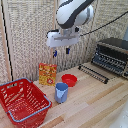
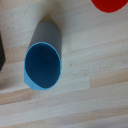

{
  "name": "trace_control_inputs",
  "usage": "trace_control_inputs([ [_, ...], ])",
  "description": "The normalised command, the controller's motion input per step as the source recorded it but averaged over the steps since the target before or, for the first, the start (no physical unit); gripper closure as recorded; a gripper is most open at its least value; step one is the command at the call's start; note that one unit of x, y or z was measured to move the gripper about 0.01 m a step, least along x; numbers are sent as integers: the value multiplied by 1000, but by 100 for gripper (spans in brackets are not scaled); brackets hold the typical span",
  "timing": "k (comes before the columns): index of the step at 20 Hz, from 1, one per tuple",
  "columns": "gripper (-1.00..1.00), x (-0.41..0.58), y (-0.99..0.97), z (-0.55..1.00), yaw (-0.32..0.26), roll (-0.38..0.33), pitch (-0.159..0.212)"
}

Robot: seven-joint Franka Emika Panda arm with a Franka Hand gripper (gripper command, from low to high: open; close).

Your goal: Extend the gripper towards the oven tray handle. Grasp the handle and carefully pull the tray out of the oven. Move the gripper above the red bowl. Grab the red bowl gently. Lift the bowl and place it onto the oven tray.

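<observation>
Six things sit on the pale wooden worktop (image 1: 95,102), taken from the exterior view's left to its right. Nearest the left edge stands a large red mesh basket (image 1: 22,101) with a blue rim, close to the near side. Just right of it and farther back, a yellow and red box (image 1: 47,74) stands upright against the wicker-look wall. A blue cup (image 1: 61,92) stands upright nearer the front, just right of the basket; in the wrist view it shows as a blue cup (image 2: 43,61) seen from above, its dark blue inside facing the camera. The red bowl (image 1: 69,79) lies just behind and to the right of the cup, close to it but apart; the wrist view catches only an edge of the red bowl (image 2: 110,4) at the frame border.

Farther right, the tray (image 1: 93,73) of thin dark bars lies flat on the worktop along the front of the oven (image 1: 111,56). The oven fills the far right.

High over the box and the cup hangs the hand (image 1: 61,52) on the white arm, well clear of the worktop. Its two blue-tipped fingers (image 1: 55,53) point down with a wide gap between them, holding nothing.
</observation>
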Motion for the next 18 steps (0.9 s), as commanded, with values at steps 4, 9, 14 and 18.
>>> trace_control_inputs([
  [4, -100, 0, -19, 0, 131, -288, 53],
  [9, -100, 5, 0, 0, 171, -335, 67],
  [14, -100, 7, -242, 9, 151, -239, 25],
  [18, -100, 59, -459, 6, 86, -207, 13],
])
